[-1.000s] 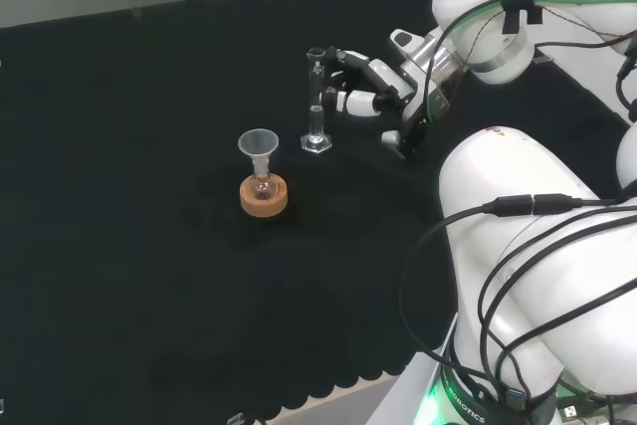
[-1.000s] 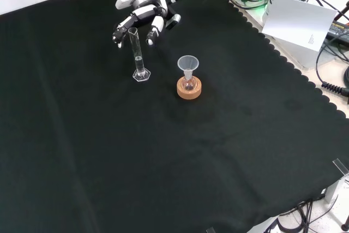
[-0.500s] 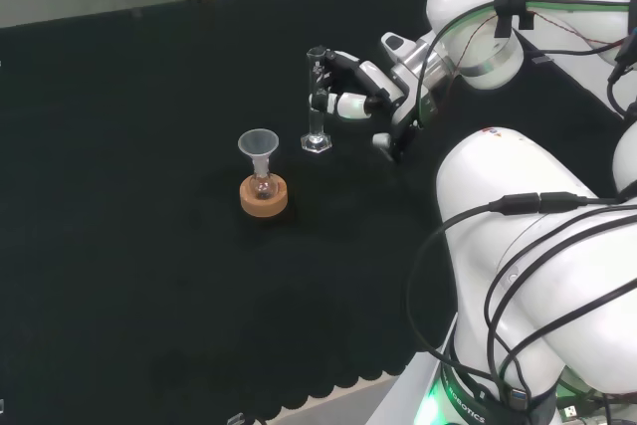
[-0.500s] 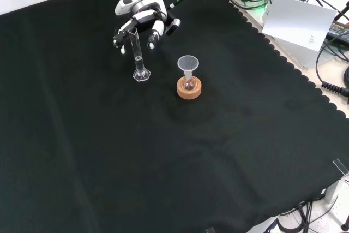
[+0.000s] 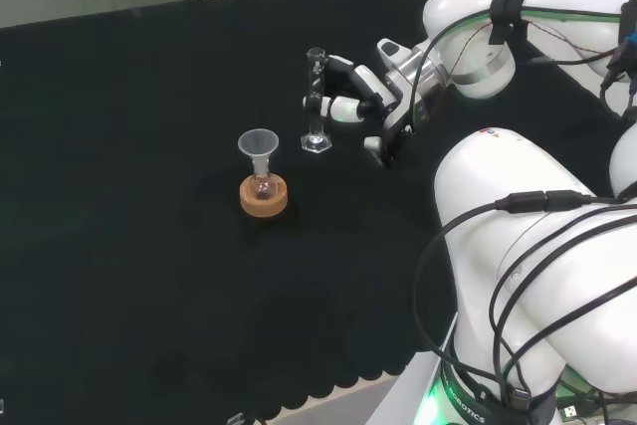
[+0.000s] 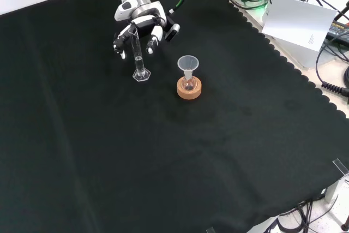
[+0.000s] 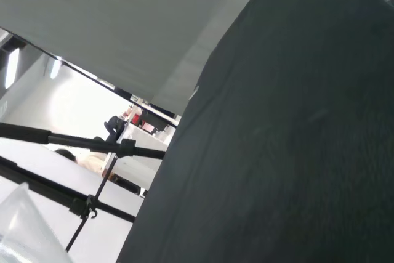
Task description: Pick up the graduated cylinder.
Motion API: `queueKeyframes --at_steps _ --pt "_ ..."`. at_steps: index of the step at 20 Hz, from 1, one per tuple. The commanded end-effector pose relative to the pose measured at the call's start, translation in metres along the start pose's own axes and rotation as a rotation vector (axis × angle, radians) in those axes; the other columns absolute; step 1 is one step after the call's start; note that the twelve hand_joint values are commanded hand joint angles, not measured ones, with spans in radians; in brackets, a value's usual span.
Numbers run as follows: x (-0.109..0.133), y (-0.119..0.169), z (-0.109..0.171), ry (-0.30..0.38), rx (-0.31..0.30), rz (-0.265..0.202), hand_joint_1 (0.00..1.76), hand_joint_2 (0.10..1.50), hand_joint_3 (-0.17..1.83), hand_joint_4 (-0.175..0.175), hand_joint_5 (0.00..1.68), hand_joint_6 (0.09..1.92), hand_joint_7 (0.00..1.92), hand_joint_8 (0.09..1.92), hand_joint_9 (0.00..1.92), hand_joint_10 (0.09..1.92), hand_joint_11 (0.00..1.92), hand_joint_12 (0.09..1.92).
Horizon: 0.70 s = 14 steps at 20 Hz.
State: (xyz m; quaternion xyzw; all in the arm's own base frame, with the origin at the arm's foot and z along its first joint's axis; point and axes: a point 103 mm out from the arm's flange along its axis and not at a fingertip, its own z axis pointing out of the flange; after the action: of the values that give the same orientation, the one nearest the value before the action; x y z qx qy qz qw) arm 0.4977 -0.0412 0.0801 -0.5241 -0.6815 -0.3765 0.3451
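Note:
The graduated cylinder (image 5: 317,118) is a thin clear glass tube that stands upright on a hexagonal foot on the black cloth. The front view places the cylinder (image 6: 139,61) just left of the funnel. The black and white hand (image 5: 360,93) reaches in from the right in the head view, and its fingertips (image 5: 320,104) are at the tube's upper half. From the front, the hand (image 6: 138,18) sits behind the tube with fingers (image 6: 150,44) spread to either side of it, not curled round it. The foot rests on the cloth.
A clear funnel (image 5: 259,143) sits in a small flask on a cork ring (image 5: 264,197), near the cylinder; in the front view the ring (image 6: 188,89) lies to its right. White arm links (image 5: 537,246) stand at the head view's right. The scalloped cloth edge (image 6: 283,61) runs along the front view's right.
The hand has closed in on the cylinder, leftward in the head view and lower in the front view. Its fingers now flank the tube. The cylinder has not moved.

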Motion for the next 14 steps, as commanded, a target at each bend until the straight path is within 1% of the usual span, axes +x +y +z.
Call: queueKeyframes --at_steps 1,8,14 --pt "0.0005 0.0021 0.0046 0.01 -0.024 -0.01 1.02 0.98 -0.17 -0.017 0.43 0.09 0.34 0.61 0.61 0.57 0.35 1.31" --pt "0.0018 0.0026 0.0073 0.039 -0.053 -0.022 1.04 1.0 -0.17 -0.019 0.49 0.09 0.4 0.6 0.67 0.54 0.41 1.29" --pt "-0.0021 0.001 0.006 0.045 -0.067 -0.011 1.06 1.03 -0.17 -0.022 0.57 0.1 0.45 0.58 0.74 0.49 0.49 1.24"
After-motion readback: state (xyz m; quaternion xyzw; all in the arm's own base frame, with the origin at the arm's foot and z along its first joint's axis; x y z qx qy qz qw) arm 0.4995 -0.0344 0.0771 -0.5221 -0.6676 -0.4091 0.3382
